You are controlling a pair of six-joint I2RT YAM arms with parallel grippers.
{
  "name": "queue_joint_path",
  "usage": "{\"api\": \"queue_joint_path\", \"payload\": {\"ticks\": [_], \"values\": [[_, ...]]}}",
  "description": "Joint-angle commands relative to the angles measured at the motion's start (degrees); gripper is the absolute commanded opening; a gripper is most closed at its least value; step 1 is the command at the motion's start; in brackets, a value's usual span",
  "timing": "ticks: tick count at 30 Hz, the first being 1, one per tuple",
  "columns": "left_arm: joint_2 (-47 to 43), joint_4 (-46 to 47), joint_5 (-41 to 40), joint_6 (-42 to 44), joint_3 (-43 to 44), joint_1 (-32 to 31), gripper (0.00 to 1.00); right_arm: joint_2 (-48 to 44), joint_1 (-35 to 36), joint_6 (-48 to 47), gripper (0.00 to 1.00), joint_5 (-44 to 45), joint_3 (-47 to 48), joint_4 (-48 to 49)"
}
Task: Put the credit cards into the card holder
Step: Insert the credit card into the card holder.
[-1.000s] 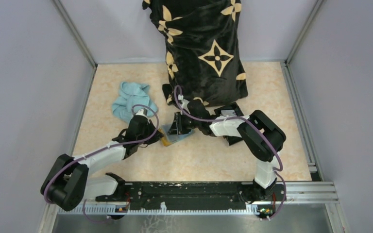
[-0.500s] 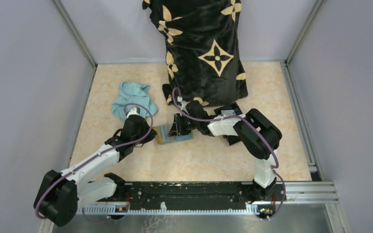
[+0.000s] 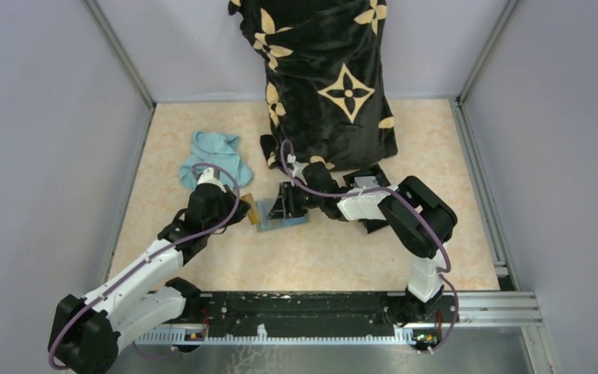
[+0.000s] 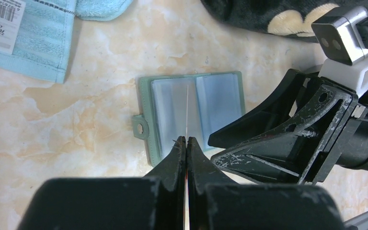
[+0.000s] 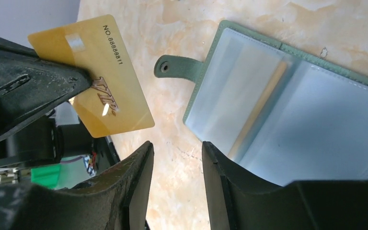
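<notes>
Left gripper (image 4: 187,140) pinches a gold card (image 5: 96,76) marked "VIP" and a number. Right gripper (image 5: 176,146) is spread apart, holding nothing. Green card holder (image 3: 280,218) lies open in the middle of the top view, clear pockets showing.

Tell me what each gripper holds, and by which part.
Left gripper pinches the tan-orange credit card by one long edge. Right gripper holds nothing; its jaws stand open by the card holder.

Overhead view, two close wrist views; common ground: card holder (image 4: 215,100)
</notes>
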Motion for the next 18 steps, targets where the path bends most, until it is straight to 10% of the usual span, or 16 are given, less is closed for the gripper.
{"api": "queue_joint_path", "payload": {"ticks": [1,18], "values": [[-1.3,1.4,3.2,2.5,0.3,0.1,0.0,-4.3,-1.3,2.7,0.43,-4.3,-1.7,8.5],[1.1,10.6,11.9,-0.3,-2.7,0.3,0.0,-4.7,-3.2,6.2,0.45,-7.1,-4.8,15.6]]}}
